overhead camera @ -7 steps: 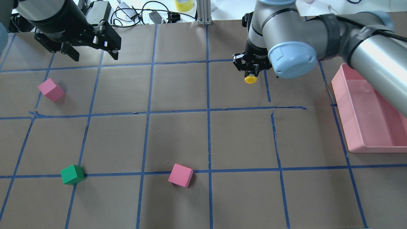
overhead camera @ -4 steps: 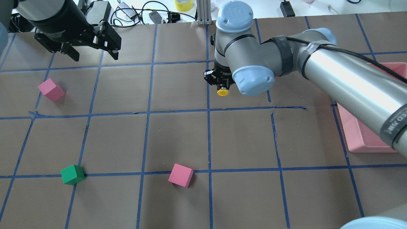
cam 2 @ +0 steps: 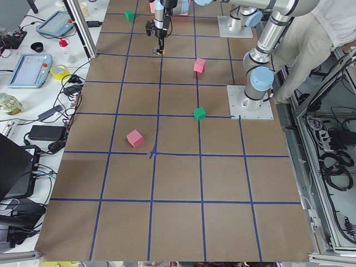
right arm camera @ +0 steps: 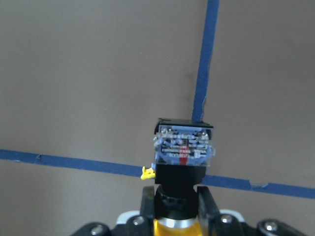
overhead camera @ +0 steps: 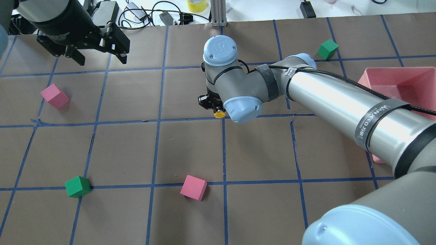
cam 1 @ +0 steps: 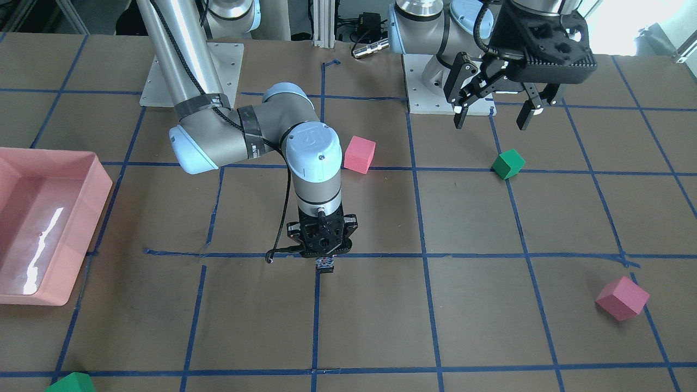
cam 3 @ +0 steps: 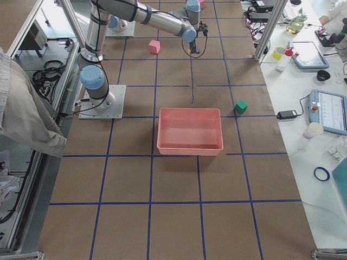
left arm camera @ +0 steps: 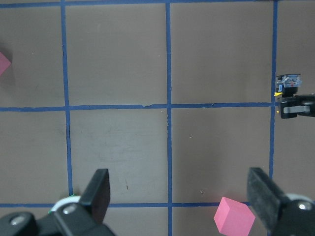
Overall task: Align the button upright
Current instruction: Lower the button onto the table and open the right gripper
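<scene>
The button shows its yellow cap [overhead camera: 219, 115] in the overhead view. In the right wrist view its black body and silvery contact end [right arm camera: 183, 147] point away from the palm toward the table. My right gripper [overhead camera: 216, 109] is shut on it, just above a crossing of blue tape lines at the table's middle; it also shows in the front view [cam 1: 325, 260] and the right wrist view [right arm camera: 178, 199]. My left gripper [overhead camera: 102, 58] hangs open and empty at the far left, also in the front view [cam 1: 493, 117]. The left wrist view shows the button [left arm camera: 288, 83] far off.
Two pink cubes [overhead camera: 54, 96] [overhead camera: 193, 187] and two green cubes [overhead camera: 77, 186] [overhead camera: 327, 49] lie on the brown taped table. A pink tray [overhead camera: 398, 78] stands at the right, partly behind my right arm. Cables and tape rolls lie past the far edge.
My right arm has swung left and down, carrying the button from right of centre to the central tape crossing. The left arm has not moved.
</scene>
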Robot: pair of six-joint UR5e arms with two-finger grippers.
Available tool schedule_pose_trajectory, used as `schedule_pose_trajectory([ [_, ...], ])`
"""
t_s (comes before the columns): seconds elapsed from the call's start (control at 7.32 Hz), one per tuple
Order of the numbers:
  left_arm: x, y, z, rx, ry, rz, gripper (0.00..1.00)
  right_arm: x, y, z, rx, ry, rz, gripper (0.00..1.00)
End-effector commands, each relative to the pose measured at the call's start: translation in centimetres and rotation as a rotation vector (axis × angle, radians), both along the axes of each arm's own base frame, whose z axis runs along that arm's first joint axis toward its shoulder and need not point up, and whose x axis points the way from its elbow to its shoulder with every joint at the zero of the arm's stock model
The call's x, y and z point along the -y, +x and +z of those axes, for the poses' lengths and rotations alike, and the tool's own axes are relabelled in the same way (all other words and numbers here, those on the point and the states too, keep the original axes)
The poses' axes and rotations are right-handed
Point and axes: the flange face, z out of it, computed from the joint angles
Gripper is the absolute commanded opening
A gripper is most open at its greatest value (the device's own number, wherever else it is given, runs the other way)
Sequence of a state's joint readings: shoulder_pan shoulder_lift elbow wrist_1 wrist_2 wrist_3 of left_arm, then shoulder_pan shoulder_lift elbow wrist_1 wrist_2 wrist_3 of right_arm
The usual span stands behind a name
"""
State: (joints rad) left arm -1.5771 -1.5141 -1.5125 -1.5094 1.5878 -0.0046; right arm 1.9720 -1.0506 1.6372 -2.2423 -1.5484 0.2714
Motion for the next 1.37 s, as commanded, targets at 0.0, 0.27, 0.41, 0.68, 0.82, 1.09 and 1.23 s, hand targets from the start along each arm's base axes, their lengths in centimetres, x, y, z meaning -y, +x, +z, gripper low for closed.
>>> schedule_pose_trajectory([
  [0.0, -0.06, 0.04, 0.07, 0.003, -0.002, 0.001, 1.0, -0.82, 0.24, -2.01, 0.0, 0.001, 0.008, 0.0],
  [0.27, -0.06, 0.04, 0.07, 0.003, -0.002, 0.001, 1.0, -0.96, 0.1, -2.15, -0.007, -0.001, 0.009, 0.0],
  [0.41, -0.06, 0.04, 0.07, 0.003, -0.002, 0.001, 1.0, -0.97, 0.11, -2.05, -0.005, -0.002, 0.009, 0.0],
  [0.68, -0.06, 0.02, 0.07, 0.001, -0.002, 0.0, 1.0, -0.98, 0.1, -2.16, -0.007, 0.001, 0.009, 0.0],
  [0.82, -0.06, 0.02, 0.07, 0.001, -0.002, 0.0, 1.0, -1.04, 0.09, -2.13, -0.007, 0.006, 0.011, 0.03],
  [1.09, -0.06, 0.04, 0.07, 0.003, -0.002, 0.001, 1.0, -1.17, 0.07, -2.18, -0.008, 0.014, 0.019, 0.17],
  [1.23, -0.06, 0.04, 0.07, 0.003, -0.002, 0.001, 1.0, -1.32, 0.04, -2.27, -0.006, 0.018, 0.018, 0.21],
])
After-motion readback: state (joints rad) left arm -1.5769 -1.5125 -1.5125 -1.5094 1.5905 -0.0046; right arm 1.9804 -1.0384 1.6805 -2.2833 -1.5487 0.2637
